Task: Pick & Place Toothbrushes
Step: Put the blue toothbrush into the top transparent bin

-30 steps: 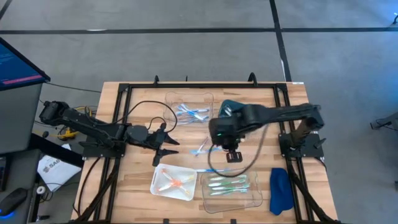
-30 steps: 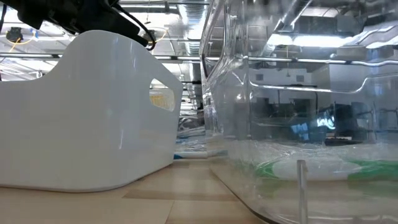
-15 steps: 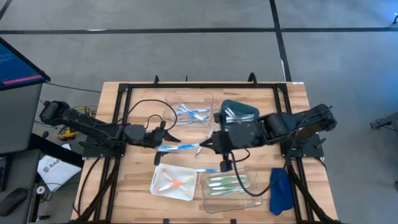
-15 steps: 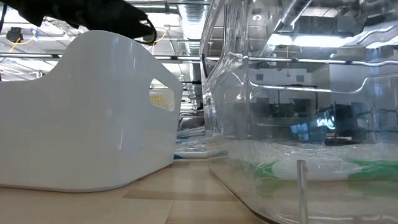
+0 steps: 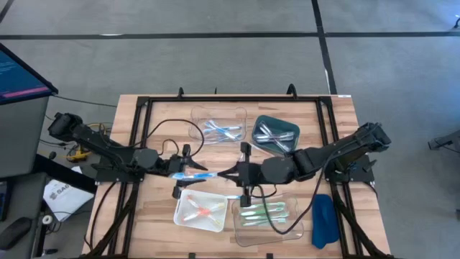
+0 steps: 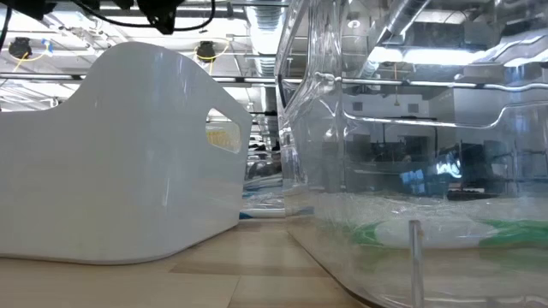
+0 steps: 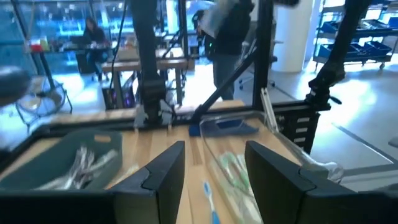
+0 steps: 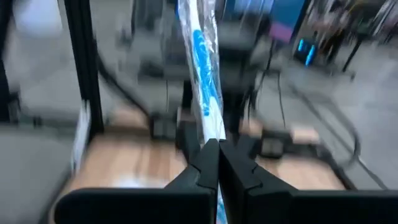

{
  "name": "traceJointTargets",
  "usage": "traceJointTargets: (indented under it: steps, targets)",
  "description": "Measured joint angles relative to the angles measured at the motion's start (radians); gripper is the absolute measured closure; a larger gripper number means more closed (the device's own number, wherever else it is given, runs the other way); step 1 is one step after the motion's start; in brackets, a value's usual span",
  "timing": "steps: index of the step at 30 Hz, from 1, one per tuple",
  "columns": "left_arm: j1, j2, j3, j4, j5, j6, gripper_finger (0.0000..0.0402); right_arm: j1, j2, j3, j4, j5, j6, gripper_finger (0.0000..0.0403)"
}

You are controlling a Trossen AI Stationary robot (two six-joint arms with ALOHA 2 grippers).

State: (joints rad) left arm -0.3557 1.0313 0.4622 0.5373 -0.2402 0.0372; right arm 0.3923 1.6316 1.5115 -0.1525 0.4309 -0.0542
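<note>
A light blue toothbrush in clear wrap lies about level above the table's middle, between my two grippers. My right gripper, reaching in from the right, is shut on it; in the right wrist view the brush runs on past the shut fingertips. My left gripper stands open at the brush's other end. In the left wrist view its fingers are spread, with a blue toothbrush low between them. My right gripper pinches the toothbrush near one end between its two fingers. It comes nearly level from the table's right, and the brush runs on in line with the fingers toward the left gripper, clear of the table. Whether my left gripper touches the brush, I cannot tell.
A clear tray with blue brushes and a dark teal tray with pale ones stand at the back. A white tray with orange ones and a clear tray with green ones stand in front. A blue cloth lies near right.
My right gripper has swung from pointing down to nearly level and gone toward the table's left. The blue toothbrush it carries has turned from hanging to level and now reaches my left gripper. My left gripper has risen a little.
</note>
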Motion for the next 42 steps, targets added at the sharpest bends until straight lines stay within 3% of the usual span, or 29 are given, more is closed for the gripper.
traceJointTargets:
  steps: [10, 14, 21, 34, 42]
  targets:
    - [-0.024, -0.063, 0.000, 0.088, -0.016, 0.088, 0.0238, 0.018, -0.054, -0.245, 0.579, -0.004, 0.003, 0.0403]
    - [-0.024, -0.109, 0.000, 0.194, -0.023, 0.146, 0.0238, 0.008, -0.054, -0.311, 0.704, -0.008, 0.036, 0.0403]
    - [-0.008, -0.108, 0.001, 0.436, -0.022, 0.201, 0.0238, -0.022, -0.054, -0.311, 0.715, -0.010, 0.081, 0.0403]
    - [-0.007, -0.107, 0.001, 0.424, -0.026, 0.221, 0.0238, -0.073, -0.025, -0.313, 0.571, -0.011, 0.124, 0.0403]
    - [-0.007, -0.106, 0.001, 0.418, -0.044, 0.220, 0.0238, -0.071, 0.019, -0.309, 0.573, -0.011, 0.123, 0.0403]
